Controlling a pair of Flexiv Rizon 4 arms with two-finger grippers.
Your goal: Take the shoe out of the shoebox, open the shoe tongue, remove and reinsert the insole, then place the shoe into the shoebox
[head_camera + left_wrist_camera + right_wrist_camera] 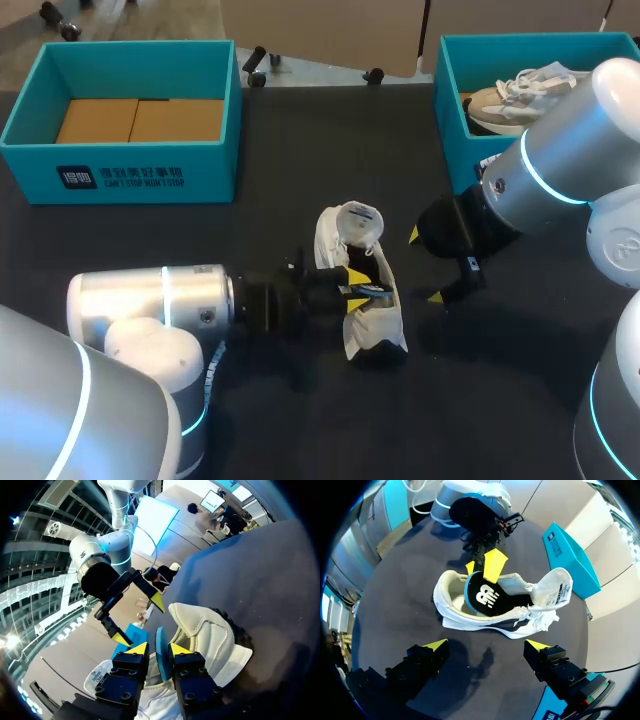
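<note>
My left gripper [159, 649] pinches the insole [483, 597], seemingly half inside the shoe [465, 620]; my right gripper [486, 644] hangs open beside it.

At the centre of the head view the left hand [360, 288] covers the middle of the shoe [372, 332], so the shoe's opening can only partly be seen. At the upper right, the right arm [560, 170] hides the near corner of the right shoebox [452, 110] and a part of the second shoe [505, 95] in it. In the right wrist view the lower part of the insole [485, 596] is hidden inside the shoe. In the left wrist view the fingers [131, 652] cover both faces of the insole and only its blue edge shows.
</note>
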